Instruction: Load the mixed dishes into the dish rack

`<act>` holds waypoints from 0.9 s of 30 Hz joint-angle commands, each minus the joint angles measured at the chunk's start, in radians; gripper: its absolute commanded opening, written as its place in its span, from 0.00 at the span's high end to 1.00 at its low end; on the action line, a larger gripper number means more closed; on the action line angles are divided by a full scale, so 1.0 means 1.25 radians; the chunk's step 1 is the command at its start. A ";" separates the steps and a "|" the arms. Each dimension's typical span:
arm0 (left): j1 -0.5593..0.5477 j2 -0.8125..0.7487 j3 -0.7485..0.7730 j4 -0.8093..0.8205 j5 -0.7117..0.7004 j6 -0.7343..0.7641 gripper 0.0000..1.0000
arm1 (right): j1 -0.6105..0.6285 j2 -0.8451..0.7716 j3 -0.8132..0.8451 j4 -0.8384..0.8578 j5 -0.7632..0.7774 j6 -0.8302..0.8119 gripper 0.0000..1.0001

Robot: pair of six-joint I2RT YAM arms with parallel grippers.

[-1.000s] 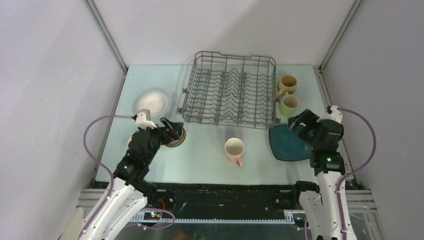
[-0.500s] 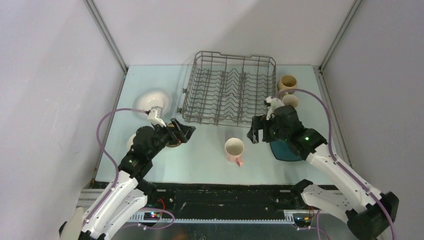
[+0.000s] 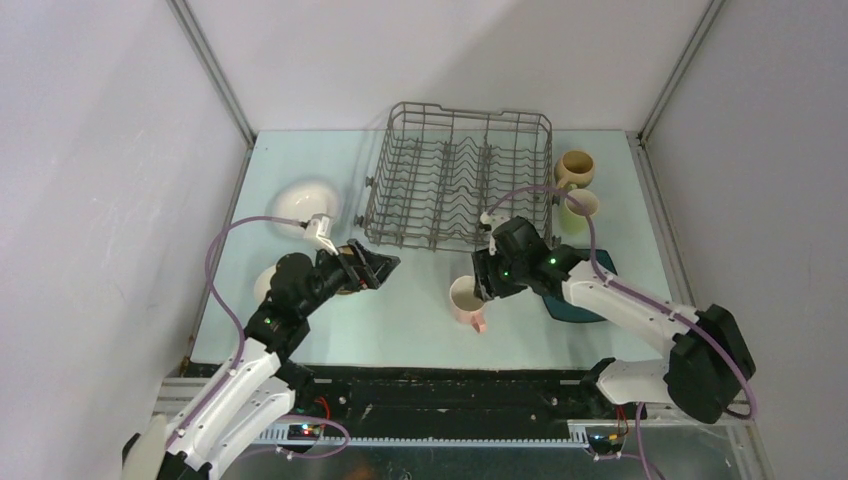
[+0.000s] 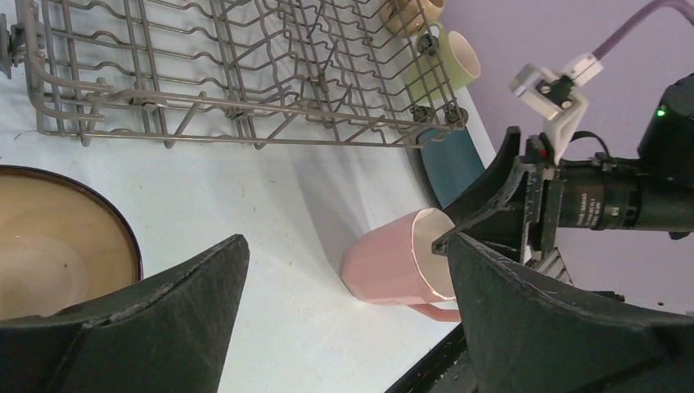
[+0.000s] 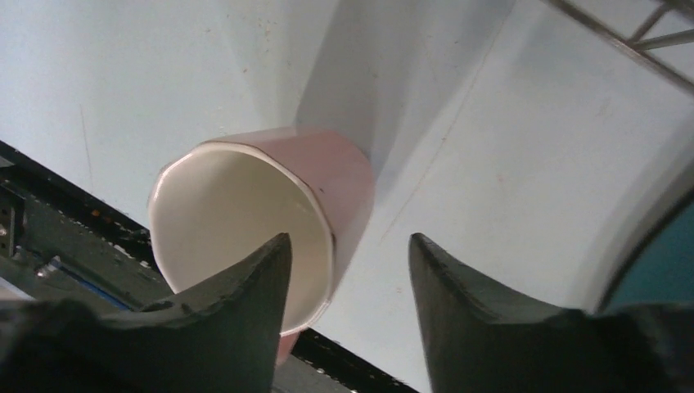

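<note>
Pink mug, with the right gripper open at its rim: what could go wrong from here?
1. The right gripper straddles only the wall of the pink mug, one finger inside and one outside. Such a thin grip may let the mug swing or slip when lifted.
2. If a finger lands on the rim instead, it could tip or shove the mug.
3. The right arm crosses over the dark teal plate and might brush it if lowered.
</note>
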 commanded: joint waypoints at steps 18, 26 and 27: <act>0.001 0.042 -0.057 0.361 0.222 -0.214 0.02 | -0.143 -0.164 0.016 0.244 -0.453 0.149 1.00; 0.000 0.129 -0.044 0.624 0.275 -0.374 0.02 | -0.218 -0.146 0.004 0.543 -0.601 0.365 1.00; 0.000 0.137 -0.045 0.651 0.279 -0.412 0.02 | -0.216 -0.138 0.004 0.593 -0.610 0.398 1.00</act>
